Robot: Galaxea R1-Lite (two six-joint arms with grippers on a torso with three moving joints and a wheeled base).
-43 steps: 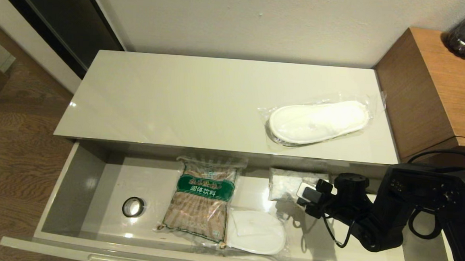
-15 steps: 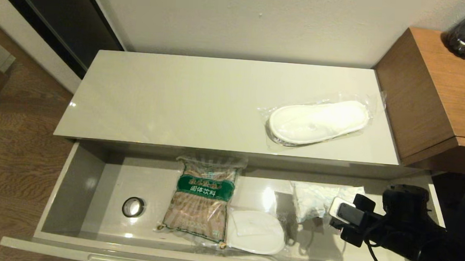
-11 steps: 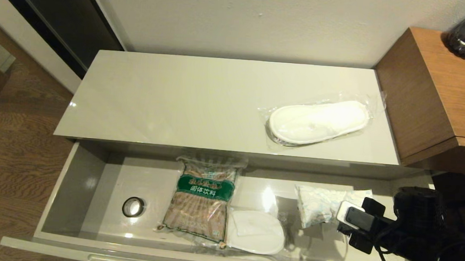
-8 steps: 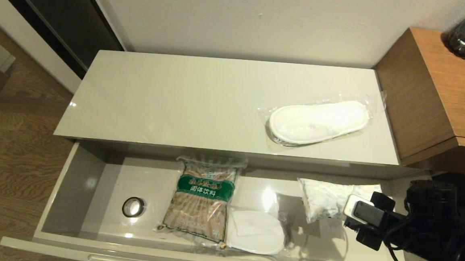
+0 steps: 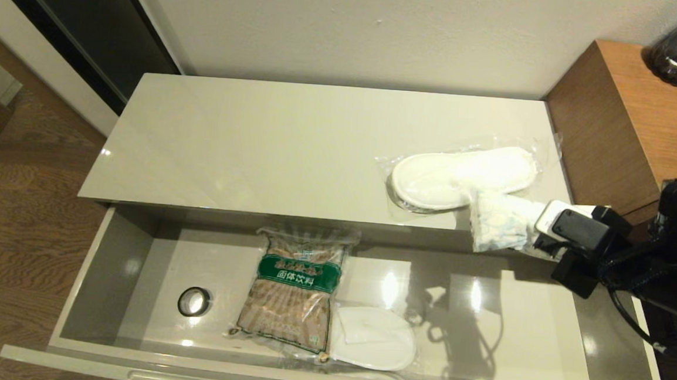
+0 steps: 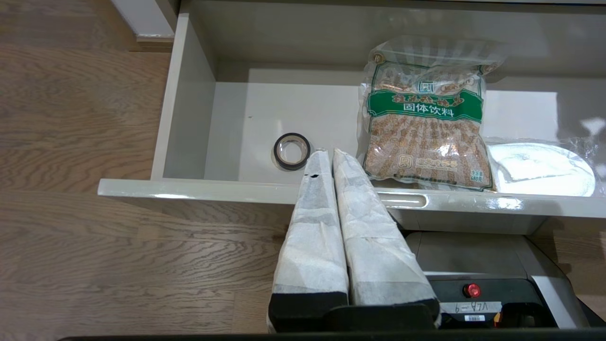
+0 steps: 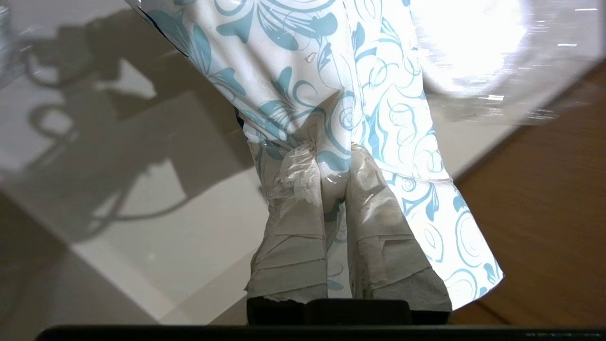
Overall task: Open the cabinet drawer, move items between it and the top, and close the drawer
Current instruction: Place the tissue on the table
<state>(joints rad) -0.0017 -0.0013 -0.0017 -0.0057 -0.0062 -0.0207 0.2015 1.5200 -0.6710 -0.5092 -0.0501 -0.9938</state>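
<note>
One tissue pack (image 5: 498, 226) is hanging from my right gripper (image 5: 539, 226), pinched tight by its wrapper, over the top's (image 5: 259, 144) front edge beside the slippers (image 5: 463, 175). I am aiming to clear that edge before lowering it flat. My left gripper (image 6: 326, 156) is idling closed outside the drawer (image 5: 104, 270).

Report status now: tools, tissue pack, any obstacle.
Right tool shut on tissue pack, at top's front right edge. Left tool shut, idle before drawer. Slippers on top, beside pack.
</note>
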